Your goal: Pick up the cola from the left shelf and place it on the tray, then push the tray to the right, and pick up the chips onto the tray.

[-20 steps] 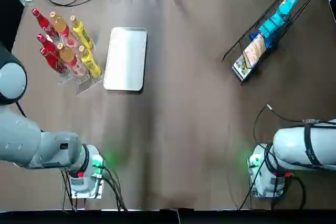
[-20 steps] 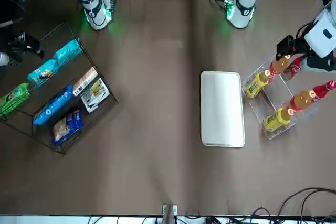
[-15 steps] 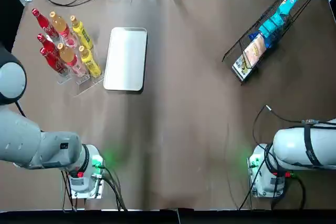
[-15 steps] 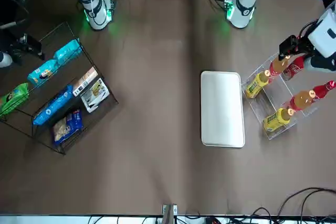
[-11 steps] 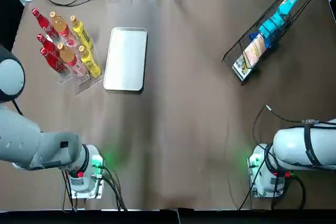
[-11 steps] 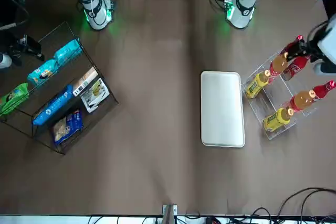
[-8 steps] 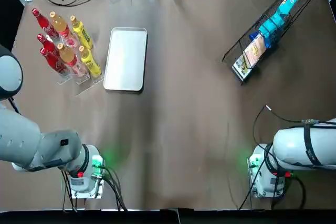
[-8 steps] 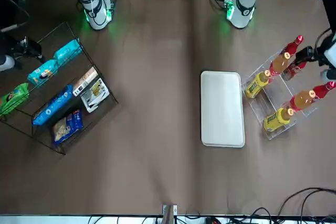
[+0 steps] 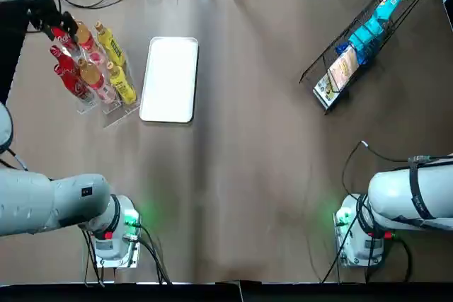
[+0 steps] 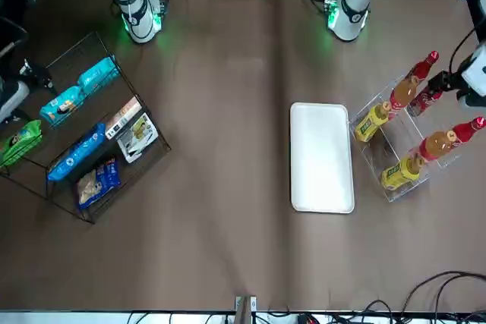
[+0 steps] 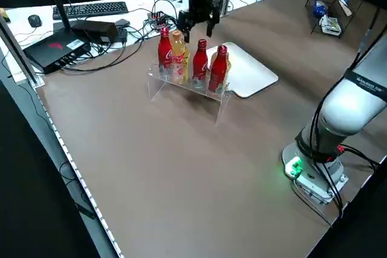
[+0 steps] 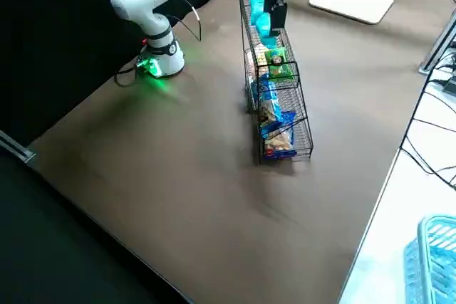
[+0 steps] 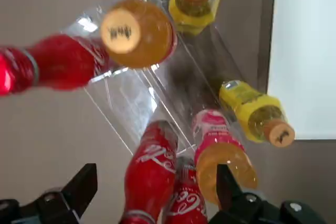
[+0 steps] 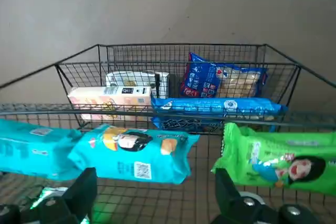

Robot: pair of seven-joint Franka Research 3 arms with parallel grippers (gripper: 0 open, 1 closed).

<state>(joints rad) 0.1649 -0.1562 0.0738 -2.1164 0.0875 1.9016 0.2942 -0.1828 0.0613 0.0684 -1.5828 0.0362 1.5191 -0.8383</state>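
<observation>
Brown tabletop [image 9: 248, 175] carries a clear shelf [image 9: 117, 113] of bottles at the robot's far left and a wire rack [image 14: 157, 55] of snacks at its far right. Over the last second or so the left gripper [image 13: 155, 184] has been carried off the middle of the bottle rows and out toward the shelf's outer side, where the 3 red cola [image 9: 62, 61] bottles stand. In the overhead view it has only now come into sight, above the farthest of them. Its jaws are seen spread wide in the wrist view, with red bottles directly below the gap, and nothing is pinched. No bottle has been disturbed: all 3 cola bottles remain in the shelf, beside the orange drinks [image 9: 90, 76] and yellow drinks [image 9: 122, 84]. The white tray [image 9: 170, 79] lies just beside the shelf, on its inner side, and nothing has been put on it.

This shift is judged to be the lining-up for the first pick, so the task is taken to be at its very start: a descent and a closing on 1 cola neck are yet to be made. With the bottles packed close, a neighbour could be knocked.

The right gripper [image 14: 152, 188] is held over the wire rack, jaws spread and unloaded, with the chips [image 14: 131, 150] lying in the rack below.
</observation>
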